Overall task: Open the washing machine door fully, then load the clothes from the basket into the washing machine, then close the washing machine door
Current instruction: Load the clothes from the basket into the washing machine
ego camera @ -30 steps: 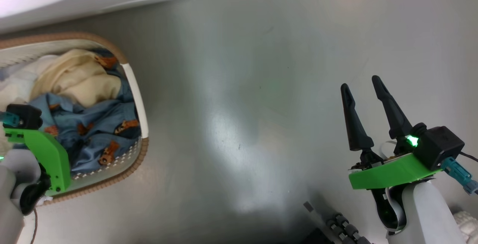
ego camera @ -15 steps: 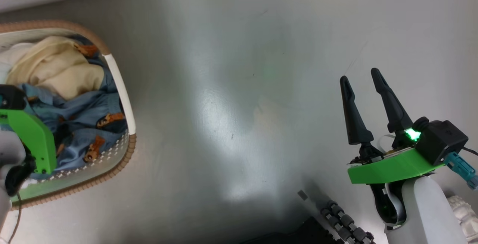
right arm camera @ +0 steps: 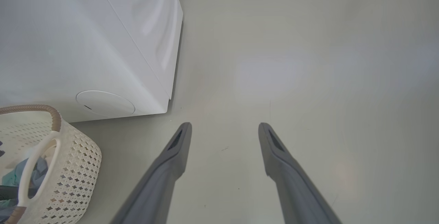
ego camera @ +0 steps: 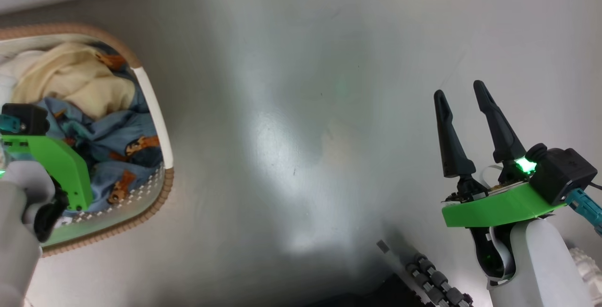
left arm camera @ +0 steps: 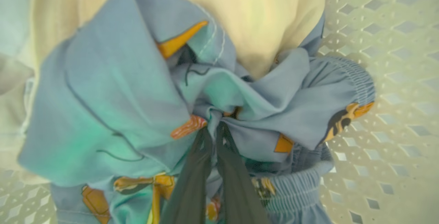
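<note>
**Left end effector pinching blue cloth in the basket; right one idle over bare floor**

The clothes point(left arm camera: 113, 90) lie heaped in the basket point(ego camera: 157, 114), light blue printed fabric on top and a cream piece point(left arm camera: 253, 21) behind it. The left end effector point(left arm camera: 215, 131) reaches down into the heap with its fingers pressed together on a gathered fold of the blue fabric. The cloth bunches and radiates from that pinch, which suggests a firm hold on one garment. An elastic waistband point(left arm camera: 346, 76) hangs close to the perforated wall, so a snag on lifting is possible.

The basket stands on the floor point(ego camera: 305, 156) just beside the lower front corner of the washing machine point(right arm camera: 85, 45). Its brown rim and white handle form the edge the load must clear. Judged from this, the way out is upward.

The right end effector point(ego camera: 459, 88) hangs well apart from the basket, fingers spread and holding nothing, over open floor. That side offers ample room for moving.
</note>
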### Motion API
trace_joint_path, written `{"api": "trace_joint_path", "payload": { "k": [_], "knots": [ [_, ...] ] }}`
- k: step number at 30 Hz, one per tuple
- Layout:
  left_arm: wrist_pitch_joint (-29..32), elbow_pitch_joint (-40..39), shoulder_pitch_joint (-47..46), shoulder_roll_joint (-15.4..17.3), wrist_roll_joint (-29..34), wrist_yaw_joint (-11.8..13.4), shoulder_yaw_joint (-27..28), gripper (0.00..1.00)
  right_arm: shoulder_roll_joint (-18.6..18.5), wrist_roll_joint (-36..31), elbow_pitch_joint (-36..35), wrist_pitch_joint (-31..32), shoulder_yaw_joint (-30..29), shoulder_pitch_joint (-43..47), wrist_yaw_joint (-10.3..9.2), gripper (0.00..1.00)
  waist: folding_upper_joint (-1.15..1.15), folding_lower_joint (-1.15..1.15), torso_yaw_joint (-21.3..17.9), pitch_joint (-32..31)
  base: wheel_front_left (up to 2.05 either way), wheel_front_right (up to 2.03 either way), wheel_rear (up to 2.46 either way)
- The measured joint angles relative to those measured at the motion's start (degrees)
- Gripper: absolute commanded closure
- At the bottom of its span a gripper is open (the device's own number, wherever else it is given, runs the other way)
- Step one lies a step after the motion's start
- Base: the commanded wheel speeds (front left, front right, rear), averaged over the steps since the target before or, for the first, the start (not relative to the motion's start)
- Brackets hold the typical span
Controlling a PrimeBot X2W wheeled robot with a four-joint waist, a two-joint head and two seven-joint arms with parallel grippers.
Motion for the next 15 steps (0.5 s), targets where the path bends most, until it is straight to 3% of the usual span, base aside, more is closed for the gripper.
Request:
{"api": "trace_joint_path", "payload": {
  "k": [15],
  "knots": [
    [-18.25,0.66,7.06,-4.50,-1.01,-0.54,-0.33,1.00,-0.02,-1.89,1.29,0.00,-1.66,0.02,0.00,0.00,0.00,0.00,3.20,-8.87,0.00,0.00,0.00]
  ]
}}
